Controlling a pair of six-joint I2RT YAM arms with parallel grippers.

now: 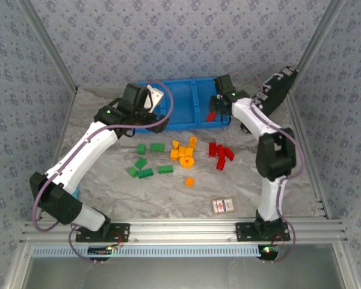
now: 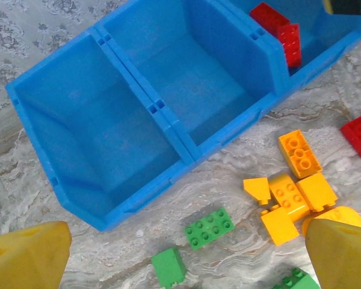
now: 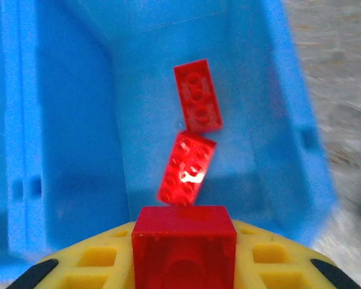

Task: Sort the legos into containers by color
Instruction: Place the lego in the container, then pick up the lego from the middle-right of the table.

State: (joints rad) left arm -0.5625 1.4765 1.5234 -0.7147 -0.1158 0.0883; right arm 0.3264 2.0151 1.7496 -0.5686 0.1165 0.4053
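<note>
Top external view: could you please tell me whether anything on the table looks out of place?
Only the small red-and-white card, lying alone apart from the bricks: it is no brick.

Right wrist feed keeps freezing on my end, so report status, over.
Left gripper open, holding nothing. Right gripper shut on red brick, over blue tray right compartment. Two red bricks already lie inside.

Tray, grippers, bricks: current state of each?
Tray: left and middle compartments empty, right holds two red bricks.
Left gripper: open, empty.
Right gripper: shut on a red brick.
Green bricks: loose on table.
Orange bricks: loose on table.
Other red bricks: loose on table.
</note>
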